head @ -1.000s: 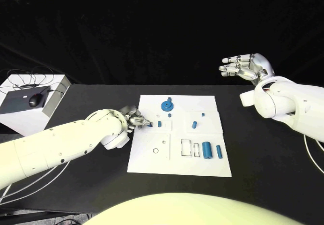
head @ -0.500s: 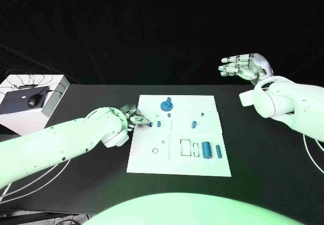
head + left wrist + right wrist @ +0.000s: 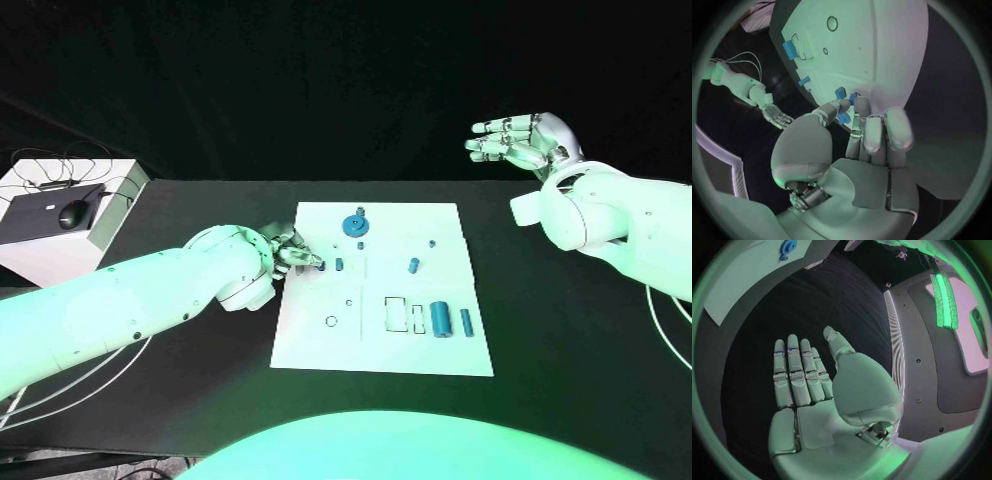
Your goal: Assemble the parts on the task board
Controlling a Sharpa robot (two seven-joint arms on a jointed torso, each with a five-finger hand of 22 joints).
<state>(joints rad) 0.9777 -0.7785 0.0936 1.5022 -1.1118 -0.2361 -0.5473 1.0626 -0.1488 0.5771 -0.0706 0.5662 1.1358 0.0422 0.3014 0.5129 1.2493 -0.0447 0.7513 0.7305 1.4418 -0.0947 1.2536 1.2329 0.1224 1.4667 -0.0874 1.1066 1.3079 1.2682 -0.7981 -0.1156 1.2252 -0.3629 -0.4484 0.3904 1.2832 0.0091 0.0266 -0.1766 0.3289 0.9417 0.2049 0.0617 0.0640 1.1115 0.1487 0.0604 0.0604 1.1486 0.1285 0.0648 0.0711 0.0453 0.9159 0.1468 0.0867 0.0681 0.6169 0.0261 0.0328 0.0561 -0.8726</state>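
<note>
The white task board [image 3: 378,340] lies in the middle of the black table. My left hand [image 3: 290,254] rests at the board's left edge and pinches a small blue part [image 3: 843,118] between thumb and fingertips. Just beyond the fingertips stands a small blue peg [image 3: 339,265]. Farther along the board are a blue round knob [image 3: 355,224], another short peg [image 3: 414,266], a thick blue cylinder [image 3: 441,320] and a thin blue pin [image 3: 466,322]. My right hand [image 3: 522,140] is raised beyond the table's far right corner, fingers side by side, holding nothing [image 3: 811,385].
A white box [image 3: 58,250] carrying a black device and a mouse [image 3: 72,213] stands off the table's left side, with cables behind it. Rectangular and round outlines show on the board's near half.
</note>
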